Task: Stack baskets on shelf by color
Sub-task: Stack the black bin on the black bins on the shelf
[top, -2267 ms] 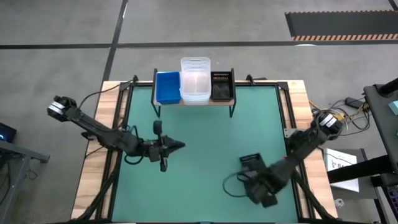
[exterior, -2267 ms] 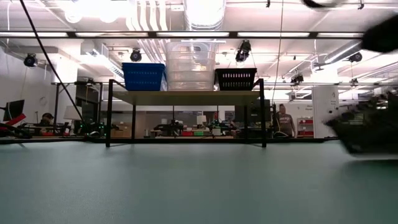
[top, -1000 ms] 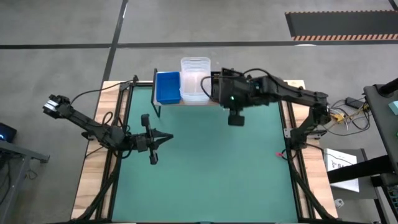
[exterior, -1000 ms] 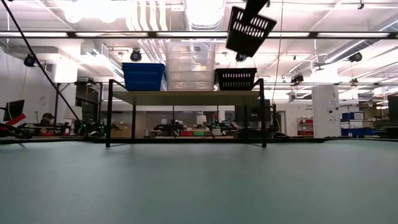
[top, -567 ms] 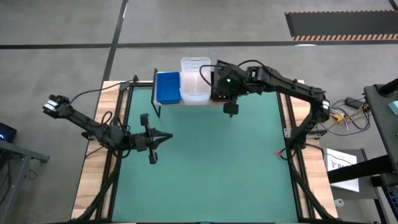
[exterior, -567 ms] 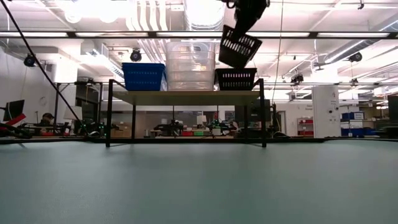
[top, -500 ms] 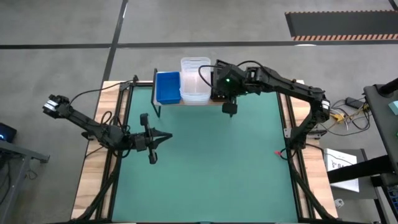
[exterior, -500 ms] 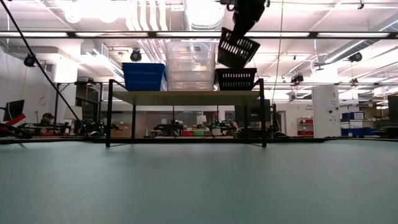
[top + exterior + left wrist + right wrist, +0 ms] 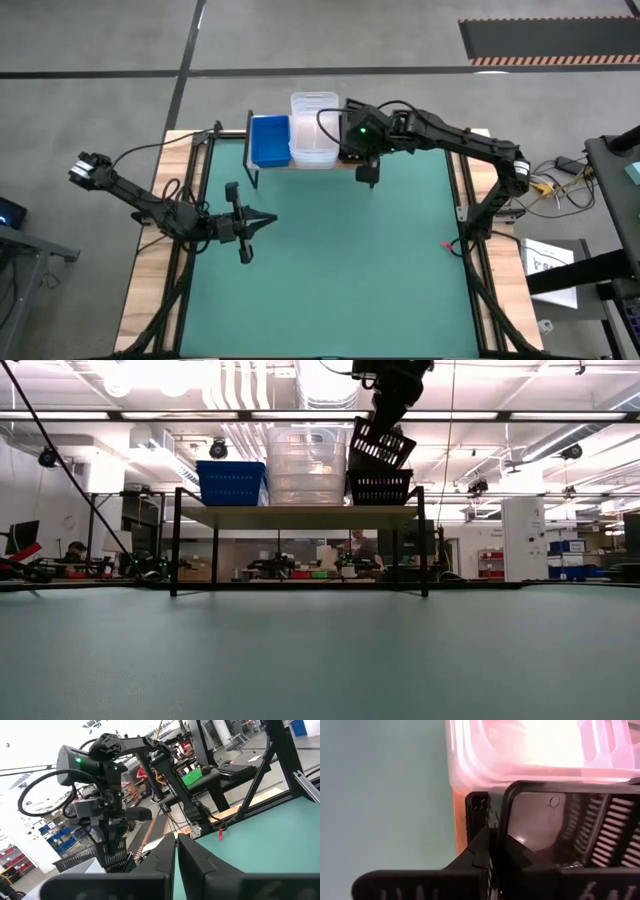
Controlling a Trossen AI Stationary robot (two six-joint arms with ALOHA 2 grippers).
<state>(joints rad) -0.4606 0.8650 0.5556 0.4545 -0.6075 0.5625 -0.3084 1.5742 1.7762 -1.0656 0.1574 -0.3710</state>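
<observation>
- No label or writing is readable anywhere.
- Right gripper (image 9: 385,412) clenches the rim of a tilted black perforated plastic basket (image 9: 379,445), touching another black basket (image 9: 379,487) on the wooden-topped black-legged shelf (image 9: 298,517).
- The low view alone shows that tilt; the high view hides it.
- Blue solid basket (image 9: 269,140) and clear stacked baskets (image 9: 314,130) sit beside.
- Left gripper (image 9: 272,221) is clenched empty over the green table (image 9: 330,270).

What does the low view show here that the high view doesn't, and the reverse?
Low view only: the held black basket hangs tilted, its lower edge at the black basket already on the shelf.

High view only: the left gripper waiting over the table, jaws shut.

Both: the blue basket, the clear stack and the right gripper.
</observation>
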